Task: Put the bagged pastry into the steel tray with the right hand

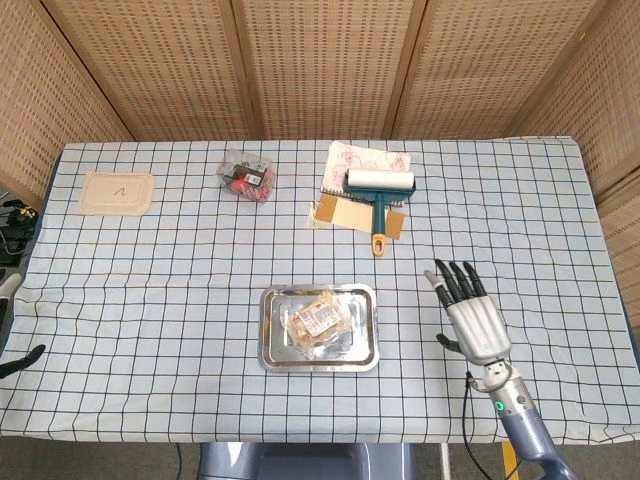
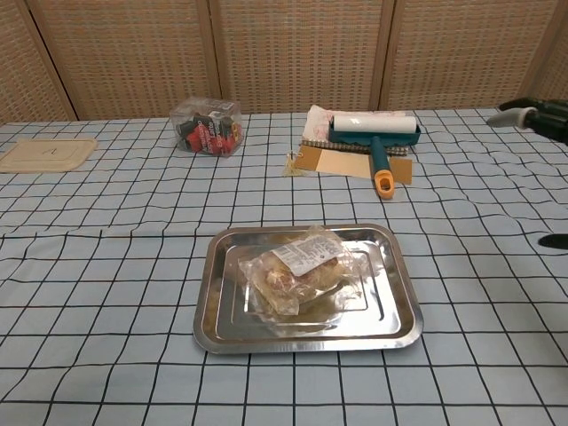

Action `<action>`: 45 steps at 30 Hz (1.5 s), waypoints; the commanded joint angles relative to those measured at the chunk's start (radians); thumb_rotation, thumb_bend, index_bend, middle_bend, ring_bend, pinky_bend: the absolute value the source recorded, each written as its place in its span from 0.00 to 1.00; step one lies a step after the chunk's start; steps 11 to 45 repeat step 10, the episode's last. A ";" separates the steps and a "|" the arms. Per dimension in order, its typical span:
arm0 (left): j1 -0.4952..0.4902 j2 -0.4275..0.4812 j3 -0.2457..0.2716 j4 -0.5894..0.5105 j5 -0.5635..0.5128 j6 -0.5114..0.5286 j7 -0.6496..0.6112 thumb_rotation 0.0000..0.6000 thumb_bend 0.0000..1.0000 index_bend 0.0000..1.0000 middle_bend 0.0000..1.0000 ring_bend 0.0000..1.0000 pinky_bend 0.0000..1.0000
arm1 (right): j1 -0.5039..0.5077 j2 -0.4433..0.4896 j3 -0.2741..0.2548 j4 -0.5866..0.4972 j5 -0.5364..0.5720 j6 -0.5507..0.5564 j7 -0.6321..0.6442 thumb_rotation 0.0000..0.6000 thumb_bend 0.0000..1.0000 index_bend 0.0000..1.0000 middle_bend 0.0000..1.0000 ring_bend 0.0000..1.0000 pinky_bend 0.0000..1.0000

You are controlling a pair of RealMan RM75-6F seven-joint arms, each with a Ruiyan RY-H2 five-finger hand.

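The bagged pastry (image 1: 317, 325) (image 2: 300, 277), a clear bag with a white label, lies inside the steel tray (image 1: 274, 353) (image 2: 217, 293) near the table's front edge. My right hand (image 1: 471, 314) is well to the right of the tray, away from it, fingers spread and straight, holding nothing. In the chest view only its fingertips (image 2: 532, 117) poke in at the right edge. My left hand is seen only at the left edge of the head view.
A lint roller (image 1: 379, 190) (image 2: 375, 133) lies on a notebook and cardboard at the back centre. A clear box of red and black items (image 1: 246, 175) (image 2: 206, 124) stands back left. A beige lid (image 1: 117, 192) (image 2: 48, 153) rests at the far left.
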 commanded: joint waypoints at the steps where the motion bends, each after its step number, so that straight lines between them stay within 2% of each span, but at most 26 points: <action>1: 0.002 -0.007 0.000 0.014 0.001 0.003 -0.009 1.00 0.00 0.00 0.00 0.00 0.00 | -0.112 0.043 -0.023 0.118 -0.032 0.089 0.154 1.00 0.18 0.05 0.00 0.00 0.00; 6: -0.003 -0.017 -0.003 0.039 -0.012 -0.013 -0.006 1.00 0.00 0.00 0.00 0.00 0.00 | -0.176 0.057 -0.017 0.190 -0.054 0.128 0.247 1.00 0.18 0.02 0.00 0.00 0.00; 10: -0.008 -0.023 -0.005 0.045 -0.016 -0.021 0.003 1.00 0.00 0.00 0.00 0.00 0.00 | -0.187 0.078 0.006 0.174 -0.078 0.142 0.268 1.00 0.18 0.01 0.00 0.00 0.00; 45: -0.008 -0.023 -0.005 0.045 -0.016 -0.021 0.003 1.00 0.00 0.00 0.00 0.00 0.00 | -0.187 0.078 0.006 0.174 -0.078 0.142 0.268 1.00 0.18 0.01 0.00 0.00 0.00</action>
